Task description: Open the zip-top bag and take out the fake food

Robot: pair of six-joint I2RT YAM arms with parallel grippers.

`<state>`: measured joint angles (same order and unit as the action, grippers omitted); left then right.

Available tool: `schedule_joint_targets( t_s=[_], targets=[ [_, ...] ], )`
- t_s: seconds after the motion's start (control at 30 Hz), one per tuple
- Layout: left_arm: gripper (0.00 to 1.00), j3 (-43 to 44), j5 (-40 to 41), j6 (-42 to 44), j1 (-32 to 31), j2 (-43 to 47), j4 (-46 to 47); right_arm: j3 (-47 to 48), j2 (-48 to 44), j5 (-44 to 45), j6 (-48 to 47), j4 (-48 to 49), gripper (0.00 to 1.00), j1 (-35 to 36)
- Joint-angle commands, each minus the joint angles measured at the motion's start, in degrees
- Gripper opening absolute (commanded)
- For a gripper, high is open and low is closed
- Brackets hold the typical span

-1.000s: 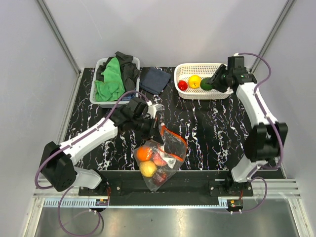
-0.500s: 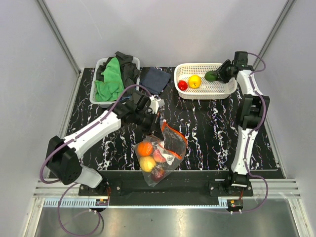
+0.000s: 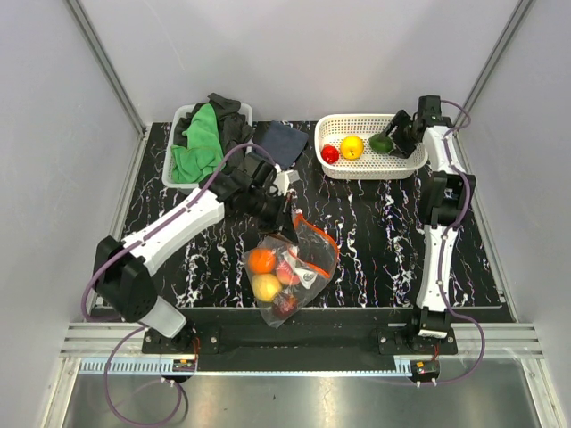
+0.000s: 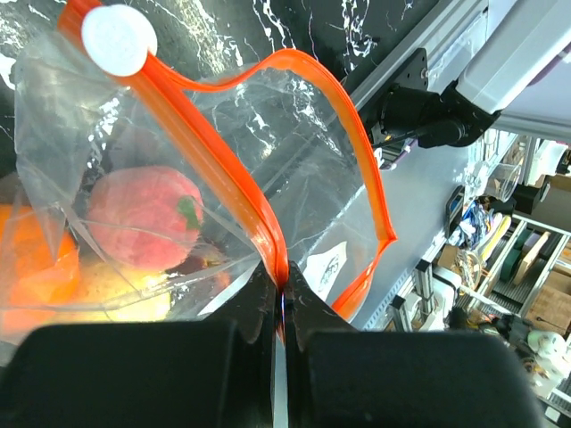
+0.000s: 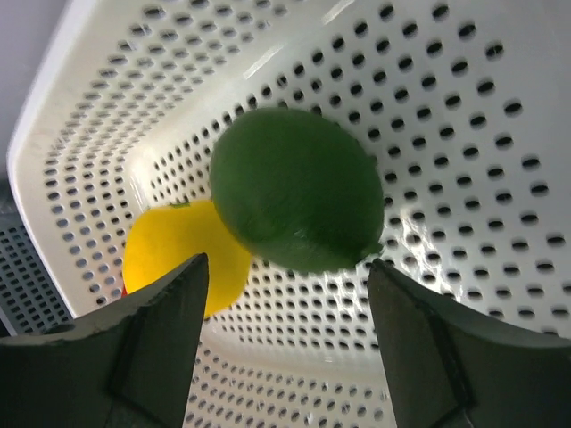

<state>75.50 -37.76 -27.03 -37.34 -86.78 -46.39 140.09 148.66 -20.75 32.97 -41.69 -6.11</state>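
Note:
The zip-top bag (image 3: 294, 267) lies near the table's front middle, mouth open, with orange, yellow, pink and dark fake food (image 3: 266, 275) inside. My left gripper (image 3: 287, 220) is shut on the bag's orange zip strip (image 4: 268, 234); a pink piece (image 4: 143, 212) shows through the plastic in the left wrist view. My right gripper (image 3: 399, 135) is open over the white basket (image 3: 366, 168). A green lime (image 5: 299, 189) is just beyond its spread fingers (image 5: 161, 312), free of them, beside a yellow lemon (image 5: 169, 254). The basket also holds a red piece (image 3: 330, 153).
A white bin (image 3: 175, 178) of green and black cloths stands at the back left, with a dark folded cloth (image 3: 278, 143) beside it. The table's front edge and metal rail (image 3: 303, 349) lie just below the bag.
My right gripper has moved down over the basket and let go of the green lime, which now lies loose. My left gripper has shifted slightly back, lifting the zip strip.

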Motion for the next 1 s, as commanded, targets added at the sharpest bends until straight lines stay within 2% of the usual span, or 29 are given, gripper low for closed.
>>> schedule_joint_targets(
  t_s=[0.0, 0.2, 0.23, 0.3, 0.33, 0.4, 0.43, 0.47, 0.5, 0.57, 0.6, 0.7, 0.8, 0.97],
  targets=[
    [0.0, 5.35, 0.23, -0.31, 0.34, -2.07, -0.01, -2.53, -10.13, 2.47, -0.63, -6.64, 0.8, 0.31],
    [0.0, 7.64, 0.32, -0.83, 0.34, -4.53, -0.19, -21.32, -28.4, 4.58, -3.61, -5.25, 0.83, 2.94],
    [0.0, 7.9, 0.49, -0.75, 0.34, -4.8, -0.1, -28.14, -33.73, 4.41, -4.14, -4.28, 0.83, 3.82],
    [0.0, 8.08, 0.84, -1.1, 0.34, -4.97, -0.1, -35.38, -39.38, 3.36, -4.49, -1.65, 0.82, 7.58],
    [0.0, 7.99, 1.19, -1.01, 0.34, -5.06, -0.02, -42.98, -44.98, 2.65, -5.02, -0.68, 0.82, 9.0],
    [0.0, 7.99, 1.46, -1.1, 0.34, -5.24, 0.07, -51.11, -50.46, -2.43, -5.29, 4.06, 0.74, 14.0],
    [0.0, 8.08, 1.37, -1.01, 0.34, -5.24, 0.16, -58.89, -55.62, -4.45, -5.02, 5.9, 0.7, 15.5],
    [0.0, 7.91, 1.46, -0.66, 0.34, -5.33, 0.16, -62.54, -58.02, -8.39, -4.76, 9.66, 0.63, 17.43],
    [0.0, 7.73, 1.72, -0.66, 0.34, -5.24, 0.16, -68.31, -62.13, -9.12, -4.15, 10.22, 0.57, 20.75],
    [0.0, 7.73, 2.16, -0.31, 0.34, -5.15, 0.16, -73.88, -66.2, -10.53, -2.57, 11.62, 0.5, 23.85],
    [0.0, 7.73, 2.25, -0.31, 0.34, -5.24, 0.16, -79.04, -68.13, -11.41, -1.78, 12.76, 0.49, 26.04],
    [0.0, 8.08, 1.9, -0.92, 0.34, -5.33, 0.25, -87.14, -75.69, -14.22, 0.77, 15.93, 0.49, 29.3],
    [0.0, 7.82, 0.06, -2.76, 0.34, -5.41, 1.56, -91.03, -79.04, -15.46, 1.83, 17.26, 0.48, 30.89],
    [0.0, 6.94, -1.79, -5.93, 0.25, -4.89, 4.55, -91.58, -80.11, -14.58, 2.62, 18.05, 0.48, 33.44]
  ],
)
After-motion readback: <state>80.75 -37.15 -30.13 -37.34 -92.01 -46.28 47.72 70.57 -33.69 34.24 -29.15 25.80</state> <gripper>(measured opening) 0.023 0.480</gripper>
